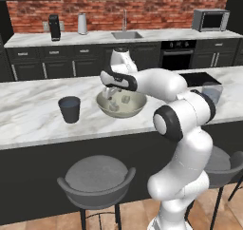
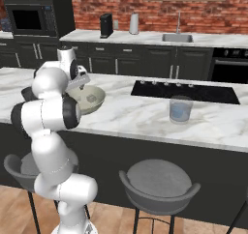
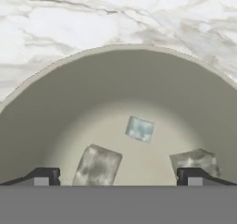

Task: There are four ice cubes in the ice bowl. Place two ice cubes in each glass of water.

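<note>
On the marble counter [image 1: 28, 110], as the left base view shows it, the ice bowl [image 1: 135, 106] stands at centre with the dark glass of water [image 1: 70, 109] beside it at 9 o'clock and the clear glass of water [image 1: 212, 92] well apart at 3 o'clock, partly behind the arm. The gripper [image 1: 110, 92] hangs over the bowl's 10 o'clock side. Whitish ice cubes [image 1: 126, 100] lie inside the bowl; neither glass shows a cube.

From the right base view, the ice bowl [image 2: 97, 100] sits partly behind the arm, a cube [image 2: 90, 98] visible within. The clear glass [image 2: 180, 109] stands alone at 3 o'clock, apparently holding water only.

Looking down the hand view, the jaws are spread wide and empty, the gripper [image 3: 119, 177] poised above the bowl floor [image 3: 115, 79]. Three cubes show: one pale cube [image 3: 140, 128] at centre, one [image 3: 97, 165] at 7 o'clock, one [image 3: 195, 161] at 5 o'clock. A fourth cannot be confirmed.

Judgement: no transfer is complete; the first pick is pending, and all placements remain.
</note>
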Controlling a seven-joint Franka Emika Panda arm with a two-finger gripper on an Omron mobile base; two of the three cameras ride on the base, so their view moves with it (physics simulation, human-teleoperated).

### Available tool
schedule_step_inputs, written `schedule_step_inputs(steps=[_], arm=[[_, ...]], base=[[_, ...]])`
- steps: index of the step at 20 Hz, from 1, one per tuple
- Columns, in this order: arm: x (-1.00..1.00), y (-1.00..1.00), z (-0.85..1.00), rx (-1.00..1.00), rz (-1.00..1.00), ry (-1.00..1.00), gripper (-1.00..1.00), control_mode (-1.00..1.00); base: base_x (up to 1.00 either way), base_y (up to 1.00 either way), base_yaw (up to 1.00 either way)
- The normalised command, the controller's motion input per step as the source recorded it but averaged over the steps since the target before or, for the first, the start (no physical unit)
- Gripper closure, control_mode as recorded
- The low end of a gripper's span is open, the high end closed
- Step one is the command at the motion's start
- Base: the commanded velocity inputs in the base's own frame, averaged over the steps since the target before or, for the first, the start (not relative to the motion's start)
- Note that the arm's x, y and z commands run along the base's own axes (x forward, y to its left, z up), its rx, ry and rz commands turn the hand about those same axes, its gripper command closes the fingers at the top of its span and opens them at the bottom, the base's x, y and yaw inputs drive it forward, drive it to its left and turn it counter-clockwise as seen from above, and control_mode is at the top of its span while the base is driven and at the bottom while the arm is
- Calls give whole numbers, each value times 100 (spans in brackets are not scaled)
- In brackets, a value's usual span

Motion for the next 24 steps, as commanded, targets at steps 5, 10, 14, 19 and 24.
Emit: schedule_step_inputs(steps=[5, 10, 14, 19, 24], arm=[[45, 3, -27, 0, 0, 0, -100, -100], [39, 5, -24, 0, 0, 0, -100, -100], [30, 0, -24, 0, 0, 0, -100, -100], [9, 0, -19, 0, -1, 0, -100, -100], [-15, -2, -6, 0, -4, 0, -100, -100]], base=[[0, 0, 0], [0, 0, 0], [0, 0, 0], [0, 0, 0], [0, 0, 0]])
